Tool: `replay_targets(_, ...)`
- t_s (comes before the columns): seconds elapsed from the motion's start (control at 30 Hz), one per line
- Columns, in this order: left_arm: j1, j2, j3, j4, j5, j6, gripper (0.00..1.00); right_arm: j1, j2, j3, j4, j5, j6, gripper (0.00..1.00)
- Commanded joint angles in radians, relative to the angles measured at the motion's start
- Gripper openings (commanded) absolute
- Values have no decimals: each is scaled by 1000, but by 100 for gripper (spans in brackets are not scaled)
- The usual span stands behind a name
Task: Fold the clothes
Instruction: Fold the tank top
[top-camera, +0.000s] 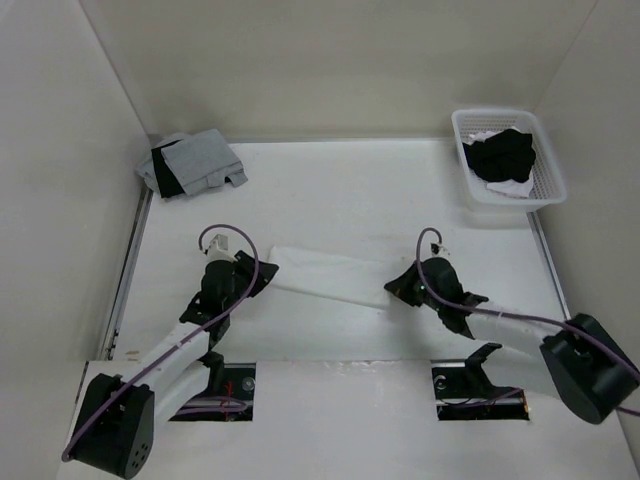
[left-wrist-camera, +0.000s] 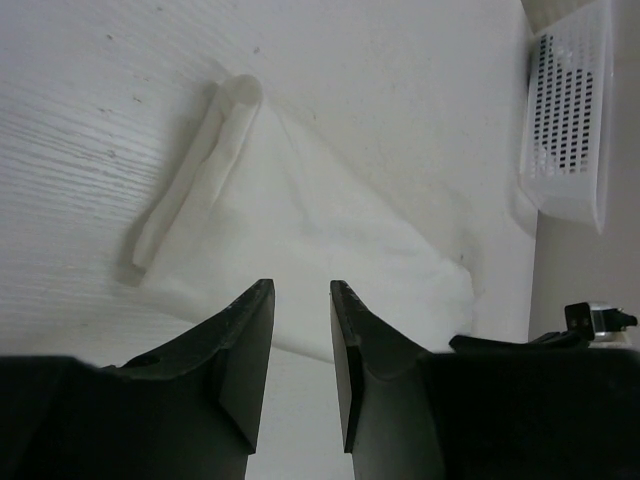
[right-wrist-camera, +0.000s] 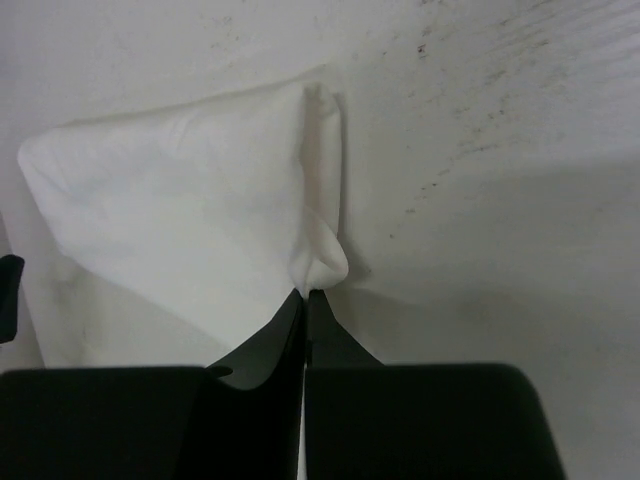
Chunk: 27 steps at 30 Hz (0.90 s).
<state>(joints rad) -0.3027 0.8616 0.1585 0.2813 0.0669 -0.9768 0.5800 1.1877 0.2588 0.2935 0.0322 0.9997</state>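
The right gripper is closed tight, pinching the right end of the white camisole. The left gripper stands half open above its left end, empty.

You have nothing to read here. No text, label, brand, number or sign shows in any view, neither on the top nor on the basket behind it.
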Motion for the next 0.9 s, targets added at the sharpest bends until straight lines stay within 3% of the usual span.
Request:
replay_targets(0.0, -69, 17, 62, 70, -47, -8, 27, -15, -182, 14, -208, 113, 14, 0)
replay_targets(0.17, -196, 56, 104, 88, -94, -19, 27, -15, -436, 100, -560, 224, -41, 0)
replay_targets(0.3, -268, 92, 133, 119, -110, -23, 27, -12, -449, 229, -678, 270, -119, 0)
replay_targets(0.57, -302, 94, 125, 148, -101, -30, 27, 174, -157, 522, -755, 373, -181, 0)
replay_targets(0.87, -230, -4, 61, 136, -39, -30, 27, 353, 257, 916, -887, 443, -187, 0)
